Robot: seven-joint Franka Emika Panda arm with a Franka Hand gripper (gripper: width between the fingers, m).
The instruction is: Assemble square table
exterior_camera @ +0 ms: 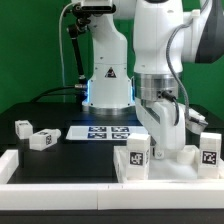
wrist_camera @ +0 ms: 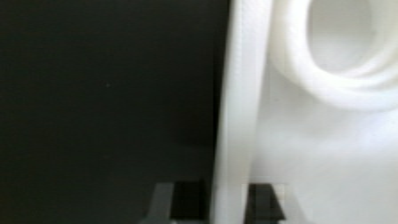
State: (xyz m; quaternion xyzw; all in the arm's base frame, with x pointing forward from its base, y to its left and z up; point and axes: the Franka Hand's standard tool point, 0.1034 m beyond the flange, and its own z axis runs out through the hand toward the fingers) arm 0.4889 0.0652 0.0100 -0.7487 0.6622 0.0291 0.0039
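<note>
The claw (exterior_camera: 163, 138) clamps the thin upright rim of the top (exterior_camera: 170, 168), which lies directly under it on the table (exterior_camera: 60, 118), just off the marker board (exterior_camera: 105, 132) toward the exterior view's right.

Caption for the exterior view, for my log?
Gripper shut on the table top at its rim; two loose legs lie at the exterior view's left.

White tabletop (exterior_camera: 168, 172) carries two upright legs (exterior_camera: 136, 154); two loose legs (exterior_camera: 38, 140) lie close together
</note>
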